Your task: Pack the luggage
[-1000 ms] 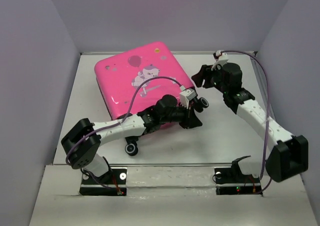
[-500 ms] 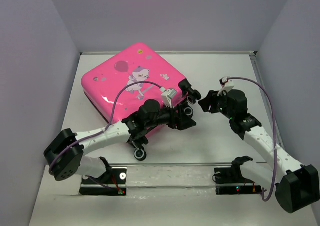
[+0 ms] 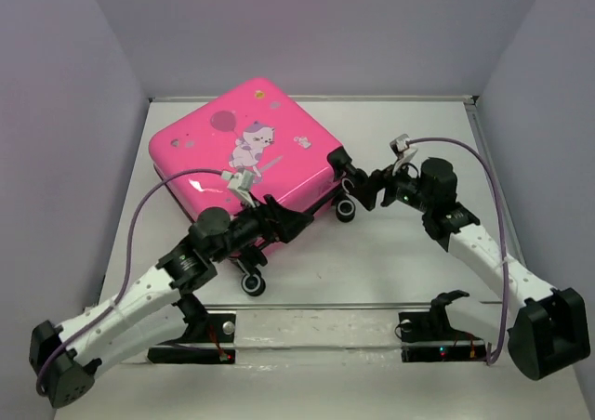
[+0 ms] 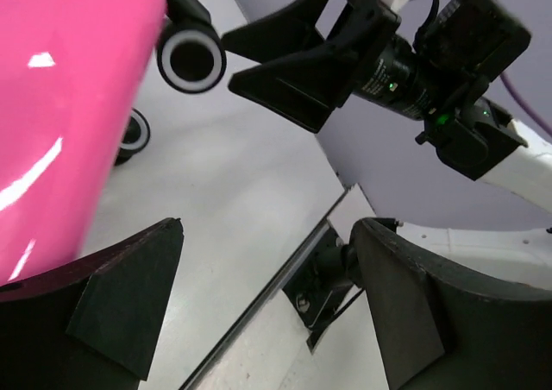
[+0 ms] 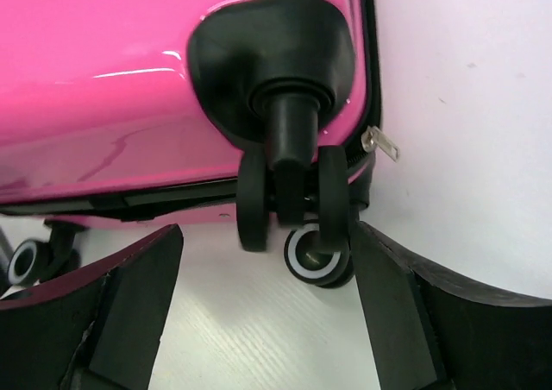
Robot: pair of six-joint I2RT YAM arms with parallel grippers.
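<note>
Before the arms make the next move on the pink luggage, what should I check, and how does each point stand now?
1. Luggage open for packing: not ok; it lies flat and shut, print side up.
2. Left tool open and empty: ok.
3. Right tool open and empty: ok; a caster wheel sits just ahead of it.
4. Zipper undone: cannot tell; only the zipper pull shows.
5. Tools apart from each other: ok; the top view shows a gap.

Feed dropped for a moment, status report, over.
Left gripper open, beside luggage. Right gripper open, at its wheel. Luggage shut, lying flat. Nothing blocking in view.
</note>
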